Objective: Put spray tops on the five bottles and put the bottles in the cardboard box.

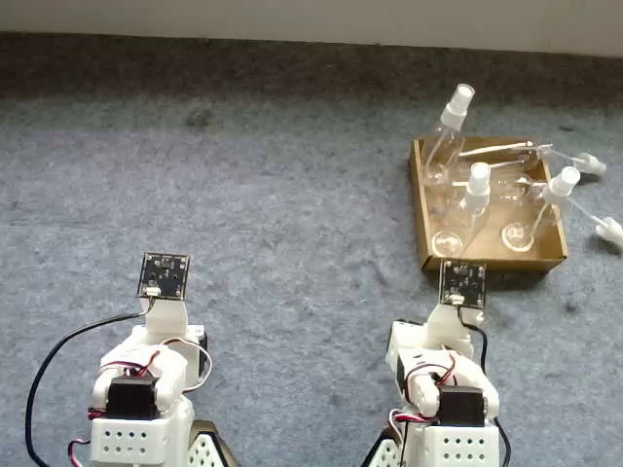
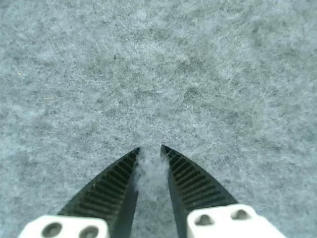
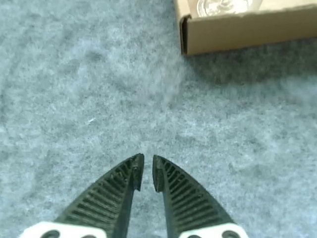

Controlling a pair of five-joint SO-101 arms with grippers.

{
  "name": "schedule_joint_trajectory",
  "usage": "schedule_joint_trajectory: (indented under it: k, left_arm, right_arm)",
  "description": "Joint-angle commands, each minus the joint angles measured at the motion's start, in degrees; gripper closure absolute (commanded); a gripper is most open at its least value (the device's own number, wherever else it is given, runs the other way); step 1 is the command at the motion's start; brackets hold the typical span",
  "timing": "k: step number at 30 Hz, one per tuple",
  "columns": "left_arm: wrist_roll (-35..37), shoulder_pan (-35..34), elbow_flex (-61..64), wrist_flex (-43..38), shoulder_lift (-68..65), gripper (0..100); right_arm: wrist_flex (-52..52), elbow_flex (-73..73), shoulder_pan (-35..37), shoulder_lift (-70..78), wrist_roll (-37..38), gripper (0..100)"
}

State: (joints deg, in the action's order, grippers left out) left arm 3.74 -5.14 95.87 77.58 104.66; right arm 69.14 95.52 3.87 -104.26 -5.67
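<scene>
Left claw [image 2: 150, 148]: hanging low over bare desk [image 1: 243, 195], tips sitting all but pressed together with a thin slit between them, pinching nothing.
Right claw [image 3: 147, 158]: also hovering over the desk, tips nearly meeting and carrying nothing, and pointing at the box's near corner a little way ahead.
Box [image 1: 487, 261]: sitting on the far right of the desk, just beyond the right arm [image 1: 443, 379] and well apart from the left arm [image 1: 146, 389].
Bottles: three are showing in the box with white tops on. The middle one [image 1: 465, 219] and the right one [image 1: 540, 219] are tilting away. The back one [image 1: 443, 141] is leaning out over the far left corner. More clear shapes are lying across the back of the box, and I'm not managing a count.
Loose tops: two white spray heads [image 1: 589, 163] and [image 1: 611, 231] are lying on the desk just beside the box's right wall, thin tubes trailing. I can't tell whether bottles are attached.
Handling, bottles: I'm judging them empty, light, thin-walled and slick, so they'll be tipping easily and denting under a hard squeeze. The neck just under the top, or mid-body, is looking like the safest hold.
Handling, tops: small and rigid with floppy tubes. I'd be taking them by the collar and keeping the tube hanging free.
</scene>
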Motion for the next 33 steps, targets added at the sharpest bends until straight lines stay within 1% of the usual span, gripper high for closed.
schedule_joint_trajectory:
  k: [1, 4, 8, 10, 14, 33]
  left_arm:
    - [-0.09, -0.92, 1.27, -0.79, -0.13, 99]
    - [-0.09, -0.92, 1.27, -0.79, -0.13, 100]
    - [-0.09, -0.92, 1.27, -0.79, -0.13, 100]
    - [-0.09, -0.92, 1.27, -0.79, -0.13, 100]
    - [-0.09, -0.92, 1.27, -0.79, -0.13, 100]
    - [-0.18, -0.92, 1.27, -0.88, -0.13, 99]
  right_arm:
    - [1.27, 9.71, -0.57, -0.22, -0.62, 99.4]
    - [1.27, 9.80, -0.57, -0.22, -0.53, 99.4]
    - [1.36, 9.71, -0.31, -0.22, 6.07, 99.4]
    - [1.54, 9.71, 1.27, -0.22, 7.47, 99.4]
    - [2.15, 9.71, 2.15, -0.22, 7.56, 99.4]
    - [2.15, 9.71, 2.07, -0.22, 7.65, 99.4]
